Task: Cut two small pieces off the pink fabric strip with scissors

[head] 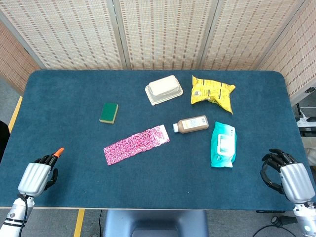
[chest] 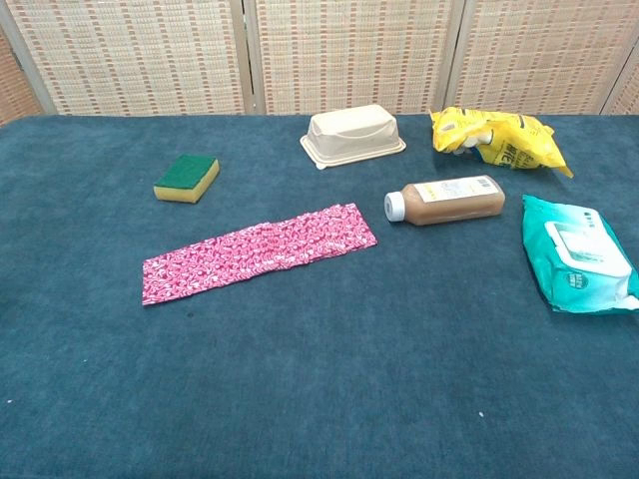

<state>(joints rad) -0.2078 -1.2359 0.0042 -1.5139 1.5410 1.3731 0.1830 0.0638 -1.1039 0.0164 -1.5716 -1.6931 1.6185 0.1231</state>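
The pink fabric strip [head: 137,144] lies flat near the middle of the counter [head: 74,98], its long axis running from near-left up toward far-right. The left hand [head: 38,176], at the near-left corner, is half open and holds nothing. The right hand [head: 286,175], at the near-right corner, is curled on nothing. The strip's lower end lies nearer the left hand.
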